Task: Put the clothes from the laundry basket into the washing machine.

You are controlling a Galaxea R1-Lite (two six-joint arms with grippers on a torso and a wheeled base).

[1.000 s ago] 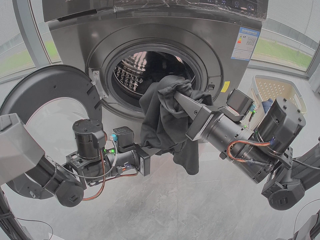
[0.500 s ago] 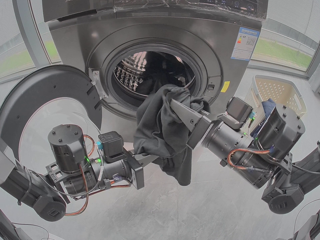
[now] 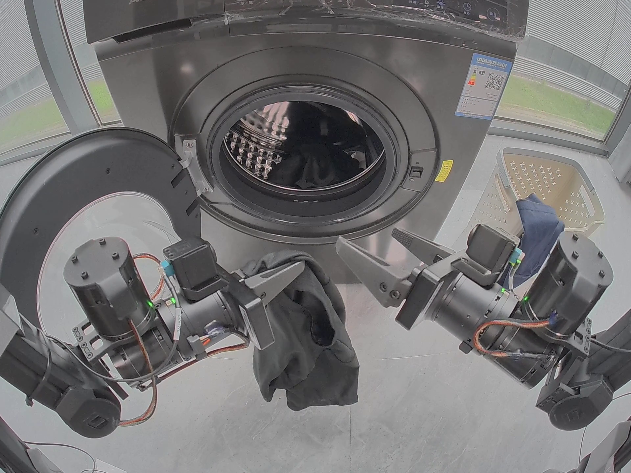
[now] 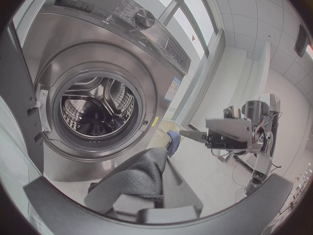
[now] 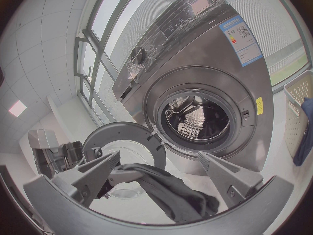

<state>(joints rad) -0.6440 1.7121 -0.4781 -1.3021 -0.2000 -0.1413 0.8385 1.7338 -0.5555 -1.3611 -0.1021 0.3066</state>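
Observation:
A dark grey garment (image 3: pixel 309 336) hangs from my left gripper (image 3: pixel 286 277), which is shut on its upper edge, low in front of the washing machine (image 3: pixel 420 93). The left wrist view has the cloth (image 4: pixel 137 177) draped over that gripper (image 4: pixel 156 157). My right gripper (image 3: pixel 378 247) stands open with nothing in it, just right of the garment and below the drum opening (image 3: pixel 250 146). Its spread fingers (image 5: pixel 97 173) frame the hanging garment (image 5: pixel 176 193). Dark clothing (image 3: pixel 315 165) lies inside the drum. The laundry basket (image 3: pixel 565 172) at the right holds a blue garment (image 3: pixel 536 225).
The round washer door (image 3: pixel 98 179) stands swung open at the left, close behind my left arm. Grey floor (image 3: pixel 394 415) lies free in front of the machine. Windows run behind the washer on both sides.
My right gripper has let go of the dark garment, opened and drawn down and back. The garment has dropped from the drum mouth and now hangs lower, from my left gripper.

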